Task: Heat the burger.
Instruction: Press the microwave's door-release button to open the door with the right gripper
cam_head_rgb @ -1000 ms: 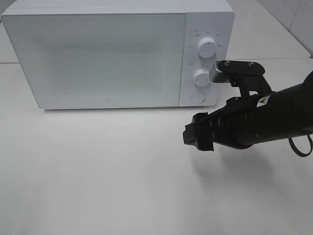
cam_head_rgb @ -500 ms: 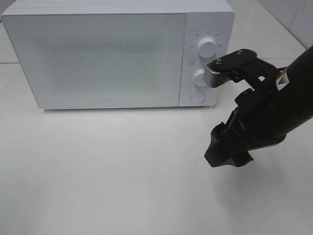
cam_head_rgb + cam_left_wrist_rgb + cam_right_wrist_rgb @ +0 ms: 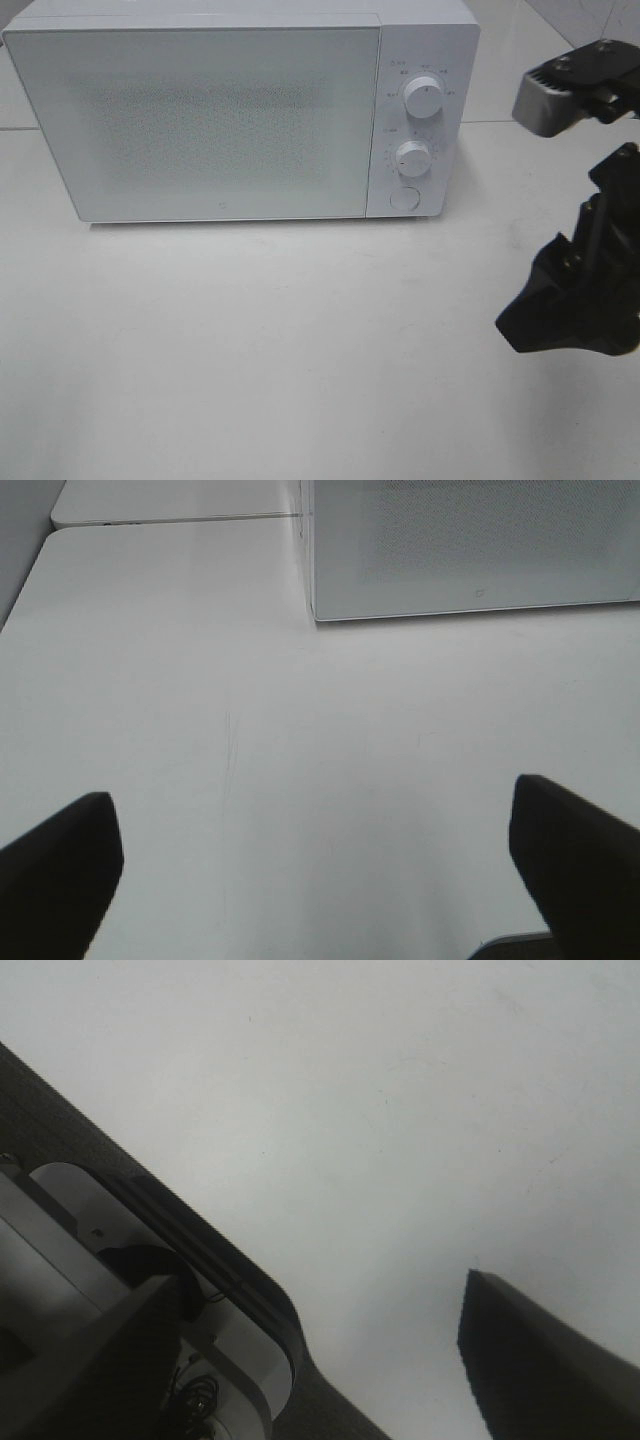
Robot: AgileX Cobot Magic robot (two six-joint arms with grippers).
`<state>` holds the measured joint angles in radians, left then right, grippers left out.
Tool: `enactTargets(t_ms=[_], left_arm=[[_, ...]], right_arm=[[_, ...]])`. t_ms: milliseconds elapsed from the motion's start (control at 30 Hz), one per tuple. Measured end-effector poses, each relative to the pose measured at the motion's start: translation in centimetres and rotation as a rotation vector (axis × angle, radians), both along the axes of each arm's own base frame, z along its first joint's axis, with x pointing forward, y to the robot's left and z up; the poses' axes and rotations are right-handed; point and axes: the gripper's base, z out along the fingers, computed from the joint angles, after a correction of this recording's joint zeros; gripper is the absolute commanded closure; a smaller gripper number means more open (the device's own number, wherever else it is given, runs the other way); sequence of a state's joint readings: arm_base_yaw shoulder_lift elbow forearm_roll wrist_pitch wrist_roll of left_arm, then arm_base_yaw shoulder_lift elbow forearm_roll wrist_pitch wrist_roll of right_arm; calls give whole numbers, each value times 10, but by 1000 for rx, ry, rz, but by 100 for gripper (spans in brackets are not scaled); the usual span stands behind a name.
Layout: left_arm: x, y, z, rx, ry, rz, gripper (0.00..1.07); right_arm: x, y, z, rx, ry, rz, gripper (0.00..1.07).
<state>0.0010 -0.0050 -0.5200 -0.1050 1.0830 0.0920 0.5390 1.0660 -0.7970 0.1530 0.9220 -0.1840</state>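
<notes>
I see L gripper [image 3: 320, 880] over table [image 3: 300, 730], facing microwave [image 3: 470, 550], fingers wide apart, nothing btwn. R gripper [image 3: 560, 315] at table's right side, apart from microwave, fingers apart, empty. Microwave door shut. Burger not in any view, can't tell where.

You cannot see into the microwave [image 3: 220, 120]: its door is shut and the speckled panel shows nothing behind it. The marks around its knobs [image 3: 422, 100] are too small to read. In the high view the right gripper [image 3: 565, 310] runs off the edge, and you cannot make out its jaws. The left wrist view cuts the left gripper [image 3: 315, 865] down to two dark fingers [image 3: 60, 870]. The right wrist view blurs its nearest parts.
</notes>
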Motion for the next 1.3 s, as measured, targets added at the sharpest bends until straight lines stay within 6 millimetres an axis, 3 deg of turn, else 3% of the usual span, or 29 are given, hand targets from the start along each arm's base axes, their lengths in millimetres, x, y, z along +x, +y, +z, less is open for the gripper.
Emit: enactTargets(t_ms=[300,600,700,1000,1300], left_arm=[[0,0,0,0,0,0,9],[0,0,0,0,0,0,9],[0,0,0,0,0,0,9],[0,0,0,0,0,0,9],[0,0,0,0,0,0,9]], right_arm=[[-35,-24,28,49,-85,-40,32],[-60,-70,52,96,-276,-312,32],[-85,-83,60,123,-396,-393,32],[-135,-96,32,156,-551,-470,32],[-156,-101,6,171,-634,-503,32]])
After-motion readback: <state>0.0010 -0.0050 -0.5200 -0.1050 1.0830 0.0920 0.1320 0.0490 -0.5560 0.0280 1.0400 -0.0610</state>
